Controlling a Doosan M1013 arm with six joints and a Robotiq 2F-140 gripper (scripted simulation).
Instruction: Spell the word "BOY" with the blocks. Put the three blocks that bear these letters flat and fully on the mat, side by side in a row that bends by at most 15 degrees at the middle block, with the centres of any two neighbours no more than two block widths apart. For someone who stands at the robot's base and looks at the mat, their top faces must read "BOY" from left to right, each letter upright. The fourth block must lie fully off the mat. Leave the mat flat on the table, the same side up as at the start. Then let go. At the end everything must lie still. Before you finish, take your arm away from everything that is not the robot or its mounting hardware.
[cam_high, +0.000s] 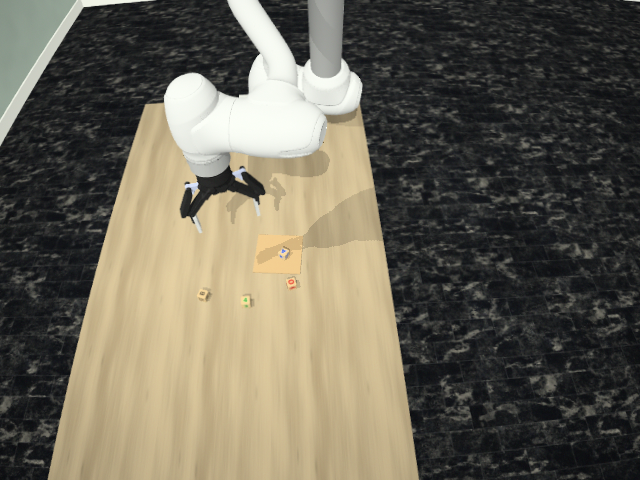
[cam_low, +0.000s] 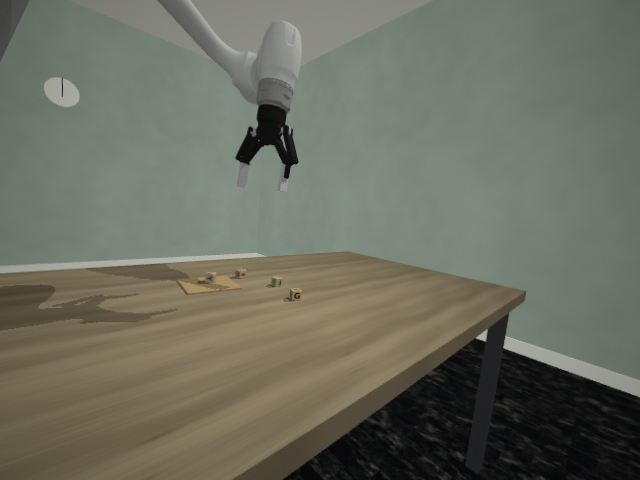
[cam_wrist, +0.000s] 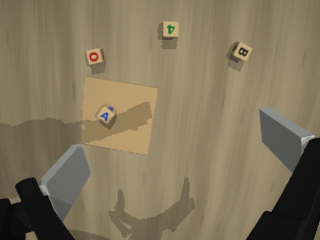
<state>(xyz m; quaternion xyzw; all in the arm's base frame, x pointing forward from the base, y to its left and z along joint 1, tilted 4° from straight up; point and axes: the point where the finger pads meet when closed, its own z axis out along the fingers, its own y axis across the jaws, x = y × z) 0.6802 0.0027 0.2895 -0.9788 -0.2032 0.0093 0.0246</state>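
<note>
The tan mat lies flat. A block with a blue A on top sits on it, turned askew. Off the mat, a block with a red O on top lies just beyond its far edge. A block with a green 4 on top and a block with a black B on top lie farther out; the latter shows a G on a side. My gripper is open and empty, high above the table.
The wooden table carries the mat and blocks. The arm's shadow falls across part of the mat. In the top view, the gripper hangs to the left of the mat, toward the robot's base. No tall obstacle shows near the blocks.
</note>
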